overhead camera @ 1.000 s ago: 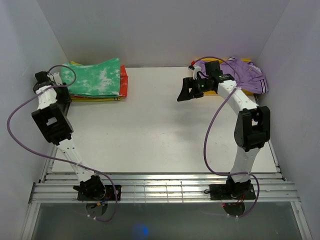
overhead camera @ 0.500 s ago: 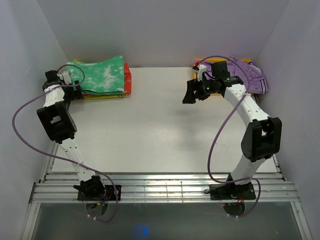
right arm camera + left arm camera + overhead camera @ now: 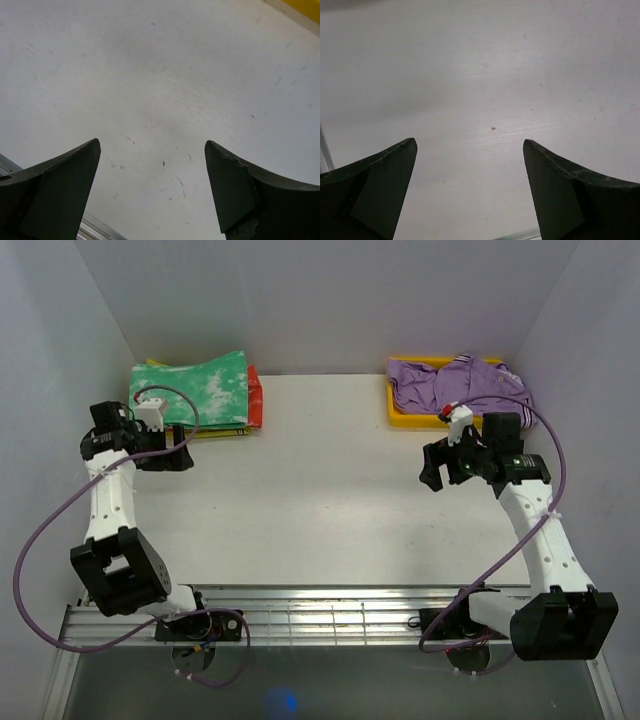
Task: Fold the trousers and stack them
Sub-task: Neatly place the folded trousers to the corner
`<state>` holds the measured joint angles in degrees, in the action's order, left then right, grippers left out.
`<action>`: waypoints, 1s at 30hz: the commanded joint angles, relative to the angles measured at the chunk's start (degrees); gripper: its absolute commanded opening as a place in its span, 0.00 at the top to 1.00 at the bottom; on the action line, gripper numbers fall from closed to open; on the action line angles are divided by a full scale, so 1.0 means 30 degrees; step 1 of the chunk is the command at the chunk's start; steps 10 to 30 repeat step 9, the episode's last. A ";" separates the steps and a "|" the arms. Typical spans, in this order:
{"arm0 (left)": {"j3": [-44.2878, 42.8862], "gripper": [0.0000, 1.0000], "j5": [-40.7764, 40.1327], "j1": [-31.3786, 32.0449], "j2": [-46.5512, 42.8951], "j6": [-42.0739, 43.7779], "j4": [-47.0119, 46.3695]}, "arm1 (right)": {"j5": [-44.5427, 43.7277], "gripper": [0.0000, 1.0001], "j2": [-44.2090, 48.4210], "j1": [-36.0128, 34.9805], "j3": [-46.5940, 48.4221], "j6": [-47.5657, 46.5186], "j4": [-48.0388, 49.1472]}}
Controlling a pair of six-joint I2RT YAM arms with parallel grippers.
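The trousers (image 3: 195, 390), bright green with white blotches, lie folded on top of a pile at the back left of the table. My left gripper (image 3: 182, 454) hovers open just in front of that pile, clear of the cloth. The left wrist view shows both its fingers (image 3: 380, 175) spread wide over bare white table, my left gripper (image 3: 470, 145) holding nothing. My right gripper (image 3: 433, 466) is open over the right half of the table, in front of the yellow tray. In its wrist view my right gripper (image 3: 152, 145) has only table between the fingers.
Under the trousers a red garment (image 3: 256, 400) and a yellow layer (image 3: 215, 431) stick out of the pile. A purple garment (image 3: 460, 383) fills the yellow tray (image 3: 392, 412) at the back right; a corner of that tray (image 3: 306, 8) shows in the right wrist view. Walls stand close on both sides.
My left gripper let go of the trousers, opened wide and drew back toward the near side. My right arm swung away from the tray, down and to the right, still open.
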<state>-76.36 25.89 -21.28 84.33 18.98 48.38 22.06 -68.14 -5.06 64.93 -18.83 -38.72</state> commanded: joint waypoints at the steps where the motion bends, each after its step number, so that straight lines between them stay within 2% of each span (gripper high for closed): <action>1: 0.2450 0.02 0.1126 0.1055 -0.1828 0.1260 0.1131 | -0.1026 0.10 0.2200 0.1041 -0.1950 -0.0843 -0.0219; 4: 0.3682 0.02 0.1359 0.1847 -0.3060 0.1144 0.1129 | -0.1407 0.10 0.4105 0.1247 -0.3764 -0.0784 -0.0189; 9: 0.4679 0.02 0.2384 0.2053 -0.4905 0.1552 0.1129 | -0.1320 0.10 0.6624 0.1277 -0.4619 -0.0579 -0.0539; 30: 0.4679 0.02 0.2384 0.2053 -0.4905 0.1552 0.1129 | -0.1320 0.10 0.6624 0.1277 -0.4619 -0.0579 -0.0539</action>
